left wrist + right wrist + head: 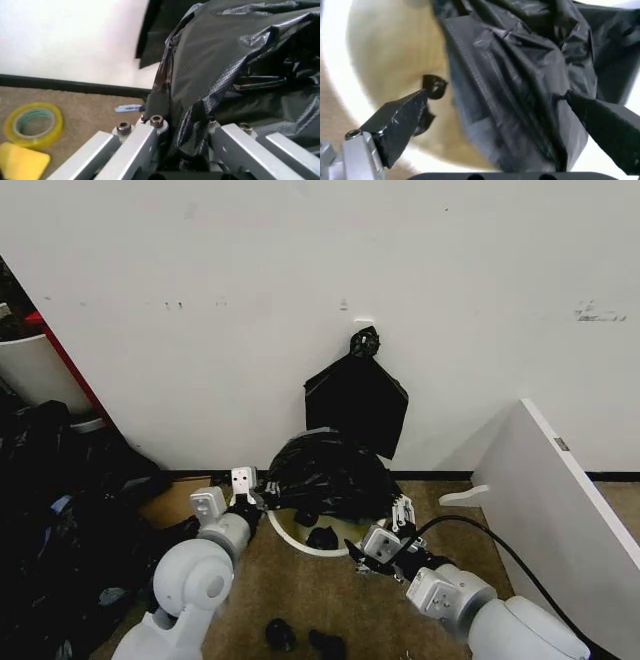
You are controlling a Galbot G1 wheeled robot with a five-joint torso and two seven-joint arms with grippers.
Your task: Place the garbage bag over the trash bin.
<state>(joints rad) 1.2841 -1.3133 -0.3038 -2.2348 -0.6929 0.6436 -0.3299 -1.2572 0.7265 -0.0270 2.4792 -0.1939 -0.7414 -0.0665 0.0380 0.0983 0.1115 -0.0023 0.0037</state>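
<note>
The garbage bag [322,470] is lying bunched and crinkled over the far half of the trash bin [300,542], its thin black plastic shining in glossy folds and creases, while the near part of the white rim is showing bare, with two small black scraps [321,537] sitting inside. There is one loose bag and one round white bin, standing on the brown carpet against the white wall. The left gripper [262,492] is sitting at the bin's left side, its two metal fingers [145,138] closing on a fold of the bag. The right gripper [402,515] is hanging at the bin's right rim; in its wrist view the two dark fingertips [402,116] are standing wide apart, with the bag's edge hanging between them and not pinched. On the wall above, one bundle of flat black bags [357,405] is hanging from a knot. One roll of yellow tape [32,123] is lying on the carpet beside a yellow block [22,161]. Two small black scraps [280,634] are lying on the carpet near the robot.
</note>
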